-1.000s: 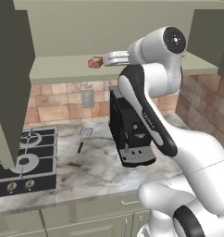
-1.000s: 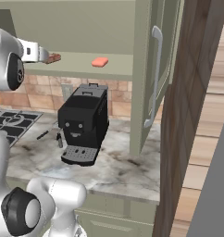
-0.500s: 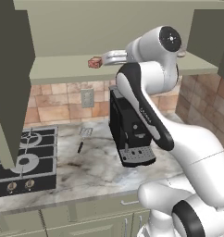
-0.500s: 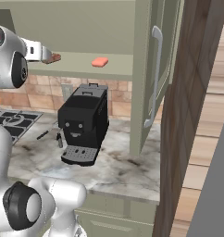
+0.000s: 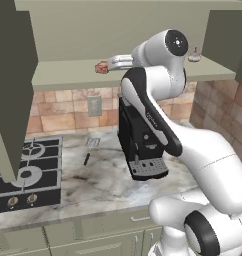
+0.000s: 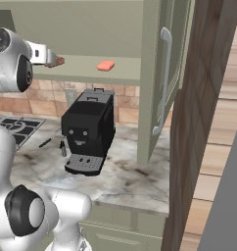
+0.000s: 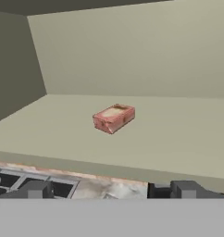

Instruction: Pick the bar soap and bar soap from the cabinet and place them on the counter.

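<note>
Hand view: gripper spread wide, boxy bar soap on cabinet shelf just ahead, untouched.

A black coffee machine stands well below the fingers. A black gas hob lies low to their left, with a small dark utensil between hob and machine. A wall outlet sits on the brick backsplash.

two bar soaps in cabinet — coffee machine below
</note>
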Tool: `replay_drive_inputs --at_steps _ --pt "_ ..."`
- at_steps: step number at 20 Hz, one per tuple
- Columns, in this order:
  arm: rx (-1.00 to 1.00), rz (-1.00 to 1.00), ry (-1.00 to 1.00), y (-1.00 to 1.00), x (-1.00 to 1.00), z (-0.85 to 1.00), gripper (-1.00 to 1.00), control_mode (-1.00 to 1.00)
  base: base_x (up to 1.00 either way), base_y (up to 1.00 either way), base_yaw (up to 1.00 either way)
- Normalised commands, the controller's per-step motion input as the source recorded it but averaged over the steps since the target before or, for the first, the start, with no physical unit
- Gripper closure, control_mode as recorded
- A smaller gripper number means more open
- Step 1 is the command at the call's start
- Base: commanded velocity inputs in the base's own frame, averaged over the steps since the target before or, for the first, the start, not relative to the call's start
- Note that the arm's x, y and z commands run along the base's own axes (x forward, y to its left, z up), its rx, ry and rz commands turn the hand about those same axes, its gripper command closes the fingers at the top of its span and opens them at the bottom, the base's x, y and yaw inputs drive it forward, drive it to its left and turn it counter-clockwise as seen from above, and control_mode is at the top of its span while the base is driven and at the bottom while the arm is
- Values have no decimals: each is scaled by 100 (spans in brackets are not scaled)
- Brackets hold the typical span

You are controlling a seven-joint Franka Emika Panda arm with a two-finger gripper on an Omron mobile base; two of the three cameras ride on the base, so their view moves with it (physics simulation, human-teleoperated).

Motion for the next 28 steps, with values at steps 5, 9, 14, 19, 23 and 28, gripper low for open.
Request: replay_drive_inputs --at_steps 5,9,14,19,23,28 --pt "-1 0 3 5 26 -1 -100 -100 0 0 0" --pt "-1 0 5 11 29 -5 -100 -100 0 0 0" --pt "-1 0 6 16 29 -12 -100 -100 0 0 0" --pt "-1 0 5 11 30 -9 -100 -100 0 0 0" --pt "-1 0 2 7 28 -3 -100 -100 0 0 0" --pt "-1 0 1 9 29 0 -100 -100 0 0 0"
